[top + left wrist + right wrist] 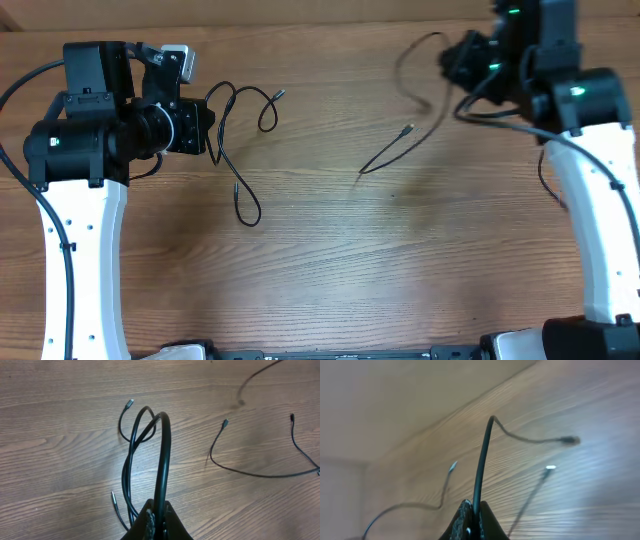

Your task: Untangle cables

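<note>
One cable (235, 188) is lying on the left of the table (320, 270), looping just beside the left hand (210, 126) and trailing toward the near edge; that hand is pinching it, fingers (147, 521) pressing together on the cord, which is rising from them in a tall arch in the left wrist view; the other cable (385, 152) is sitting well apart on the right, its far stretch lifting off the wood toward the right hand (455, 62); this hand is pinching it too, fingers squeezing tight; one plug tip (409, 129) is resting near mid-table.
</note>
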